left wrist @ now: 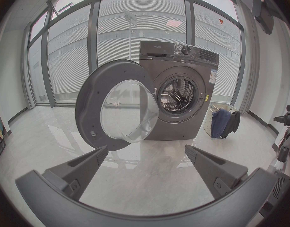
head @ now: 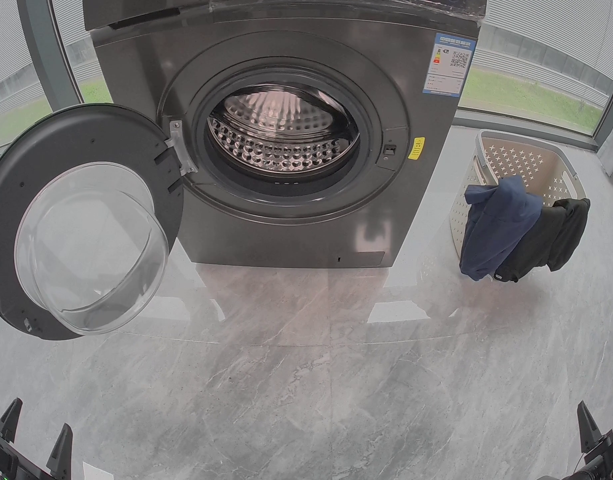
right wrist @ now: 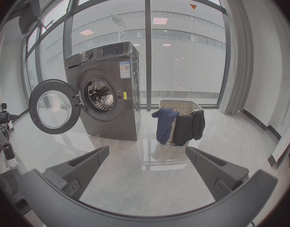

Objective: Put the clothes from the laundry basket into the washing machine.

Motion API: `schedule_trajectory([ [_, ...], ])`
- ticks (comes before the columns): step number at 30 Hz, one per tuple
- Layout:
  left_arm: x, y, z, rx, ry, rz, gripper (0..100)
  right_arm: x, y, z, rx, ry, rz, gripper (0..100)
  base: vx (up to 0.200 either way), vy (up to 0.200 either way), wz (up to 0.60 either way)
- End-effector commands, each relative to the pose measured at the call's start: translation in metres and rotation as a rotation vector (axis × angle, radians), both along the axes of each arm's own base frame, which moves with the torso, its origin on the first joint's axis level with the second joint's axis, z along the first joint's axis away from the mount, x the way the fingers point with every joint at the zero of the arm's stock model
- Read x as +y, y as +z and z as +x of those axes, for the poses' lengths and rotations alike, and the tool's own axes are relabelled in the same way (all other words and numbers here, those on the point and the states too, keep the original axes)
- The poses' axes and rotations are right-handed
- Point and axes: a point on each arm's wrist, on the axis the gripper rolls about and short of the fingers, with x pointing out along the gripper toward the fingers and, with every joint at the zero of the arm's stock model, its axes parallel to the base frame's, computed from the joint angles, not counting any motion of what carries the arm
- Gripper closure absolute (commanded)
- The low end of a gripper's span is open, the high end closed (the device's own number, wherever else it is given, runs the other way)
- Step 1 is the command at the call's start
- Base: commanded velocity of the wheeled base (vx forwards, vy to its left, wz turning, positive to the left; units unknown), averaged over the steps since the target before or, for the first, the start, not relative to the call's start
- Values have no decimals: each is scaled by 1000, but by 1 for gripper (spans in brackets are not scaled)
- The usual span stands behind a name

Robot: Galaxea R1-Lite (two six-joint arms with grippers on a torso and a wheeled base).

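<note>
No garment is in the machine yet, so the task looks to be at its first step: getting to the laundry basket for a first pick. In the lower left corner of the head view the left end effector point(head: 40, 418) sits low over the floor point(head: 306, 381), its two fingers spread and holding nothing. Above it, at mid left, the one round door point(head: 80, 221) of the single washing machine point(head: 286, 48) is swung wide open. In the upper centre the drum point(head: 283, 131) shows bare metal with no cloth inside. Farther right, near the machine's side, stands the one laundry basket point(head: 520, 158). Two clothes hang over its near rim: a blue garment point(head: 496, 228) and, touching it on the right, a dark garment point(head: 553, 235). Whether more lies at the bottom of the basket I cannot tell. In the lower right corner the right end effector point(head: 600, 395) is likewise released and empty. Both end effectors are well apart from the basket, so the next move probably calls for closing that gap. The right one, being on the basket's side, could then take a fold at the rim and lift it clear without dragging its neighbour or tipping the basket.
</note>
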Motion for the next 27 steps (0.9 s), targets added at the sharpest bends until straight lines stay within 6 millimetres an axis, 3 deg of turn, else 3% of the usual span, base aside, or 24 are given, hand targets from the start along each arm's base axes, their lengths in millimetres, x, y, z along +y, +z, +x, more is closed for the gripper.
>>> schedule_trajectory([
  [1, 0, -4, 0, 4, -1, -5, 0, 0, -4, 0, 4, 1, 0, 0, 0, 0, 0],
  [6, 0, -4, 0, 4, -1, -5, 0, 0, -4, 0, 4, 1, 0, 0, 0, 0, 0],
  [18, 0, -4, 0, 4, -1, -5, 0, 0, -4, 0, 4, 1, -2, 0, 200, 0, 0],
  [24, 0, -4, 0, 3, -1, -2, 0, 0, -4, 0, 4, 1, -2, 0, 0, 0, 0],
  [27, 0, -4, 0, 4, -1, -1, 0, 0, -4, 0, 4, 1, -2, 0, 0, -200, 0],
])
